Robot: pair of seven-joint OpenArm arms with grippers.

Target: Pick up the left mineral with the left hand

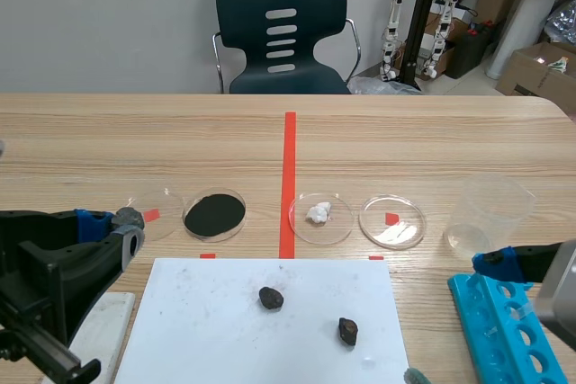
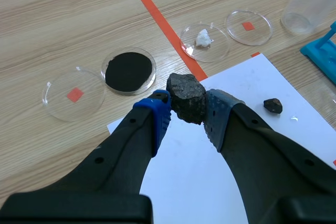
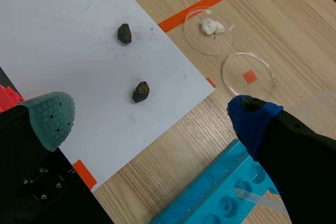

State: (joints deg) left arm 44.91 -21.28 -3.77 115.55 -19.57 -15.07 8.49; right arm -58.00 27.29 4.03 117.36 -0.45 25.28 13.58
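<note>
A dark, rough mineral (image 2: 185, 94) is pinched between the blue and grey pads of my left gripper (image 2: 187, 111), held up by the far left corner of the white paper (image 2: 231, 85). In the scene view that gripper (image 1: 115, 222) sits at the table's left, beside the paper's corner. Two smaller dark minerals lie on the paper (image 1: 207, 321): one near the middle (image 1: 271, 298), one further right (image 1: 348, 331). My right gripper (image 3: 152, 116) hangs open above the paper's right edge, with nothing between its fingers.
Several petri dishes stand in a row behind the paper: an empty one (image 1: 153, 216), one with black powder (image 1: 215, 214), one with a white lump (image 1: 320, 216), another empty one (image 1: 392, 220). A clear beaker (image 1: 490, 213) and a blue tube rack (image 1: 504, 330) are at the right.
</note>
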